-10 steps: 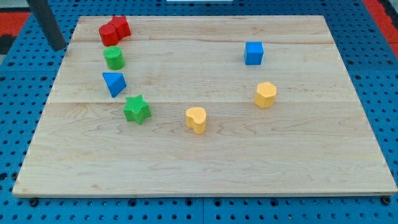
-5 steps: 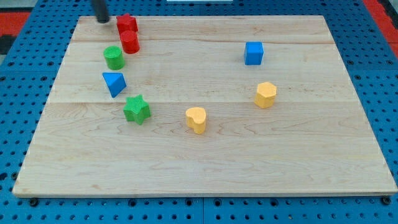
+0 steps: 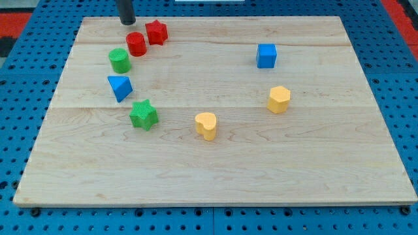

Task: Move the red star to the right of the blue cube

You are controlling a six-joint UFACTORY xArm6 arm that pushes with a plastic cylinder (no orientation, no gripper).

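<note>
My tip, the end of the dark rod, sits at the far edge of the pale wooden surface near its top-left corner, just left of the small red plastic star and above the red plastic cylinder. There is no claw, so nothing is held. The push looks barely begun: the star must travel along the top edge past the blue plastic cube. No writing is visible.

Rod cut off at view's top.
</note>
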